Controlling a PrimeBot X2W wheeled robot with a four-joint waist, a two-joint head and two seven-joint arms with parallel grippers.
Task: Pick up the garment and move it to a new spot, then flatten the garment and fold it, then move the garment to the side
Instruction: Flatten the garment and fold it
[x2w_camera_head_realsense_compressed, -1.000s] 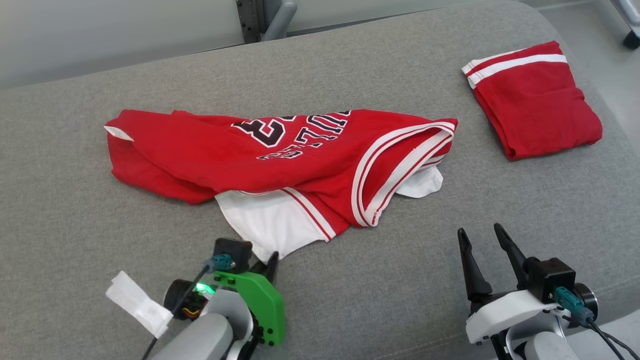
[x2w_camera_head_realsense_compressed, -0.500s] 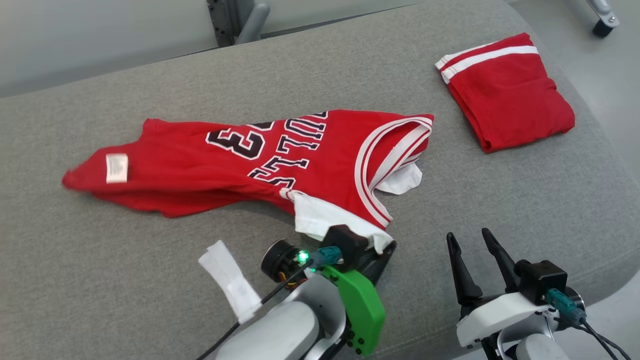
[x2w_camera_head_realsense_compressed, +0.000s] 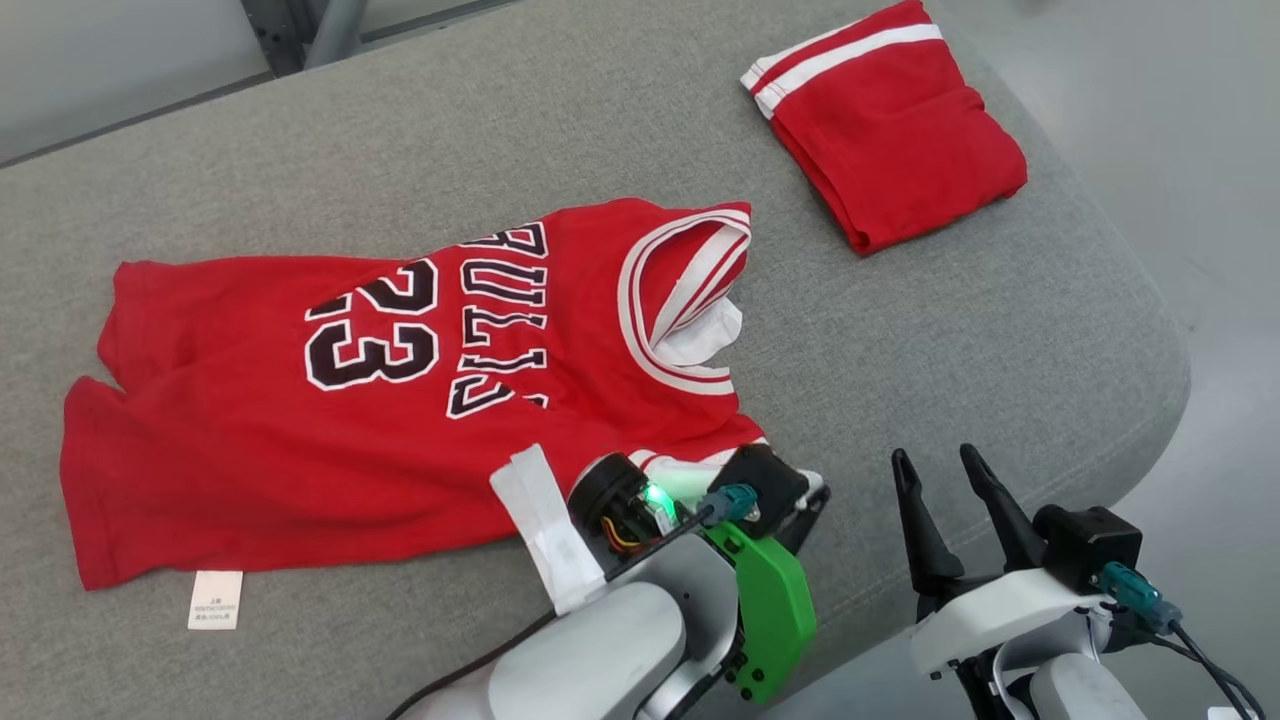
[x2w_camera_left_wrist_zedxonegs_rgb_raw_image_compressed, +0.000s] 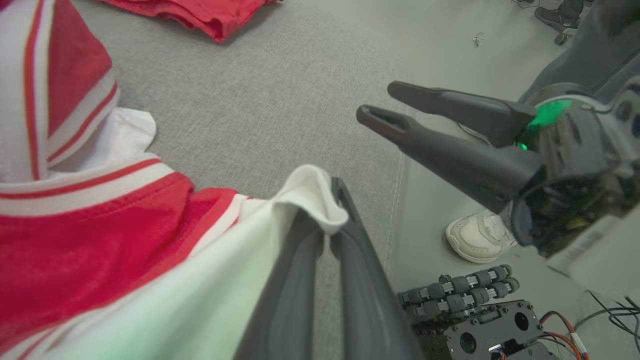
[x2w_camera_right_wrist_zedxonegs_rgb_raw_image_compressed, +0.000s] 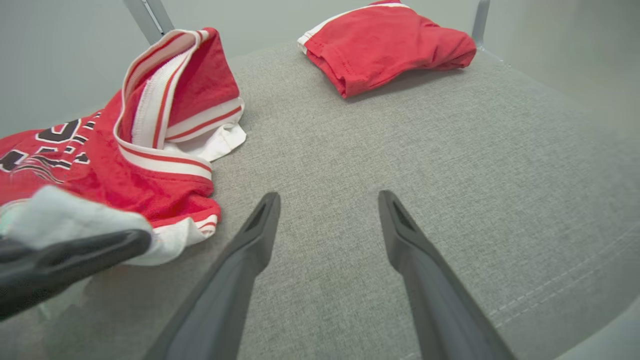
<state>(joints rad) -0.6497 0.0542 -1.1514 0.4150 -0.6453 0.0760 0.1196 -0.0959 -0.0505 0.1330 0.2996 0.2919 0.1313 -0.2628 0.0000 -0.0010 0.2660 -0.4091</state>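
here, the left gripper (x2w_camera_left_wrist_zedxonegs_rgb_raw_image_compressed: 329, 225) clamps the red jersey (x2w_camera_head_realsense_compressed: 250, 440) by its white edge; the right gripper (x2w_camera_head_realsense_compressed: 935, 458) gapes wide nearby.

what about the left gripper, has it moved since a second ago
Yes. The left gripper, shut on a white corner of the red basketball jersey, has moved right, closer to the folded red shorts.

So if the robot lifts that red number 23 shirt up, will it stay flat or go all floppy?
Probably floppy: the red shirt lies rumpled, and its white edge bunches where the left hand pinches it. It looks thin, so it is likely light. It would probably cling a little rather than slide easily over the woven grey cushion.
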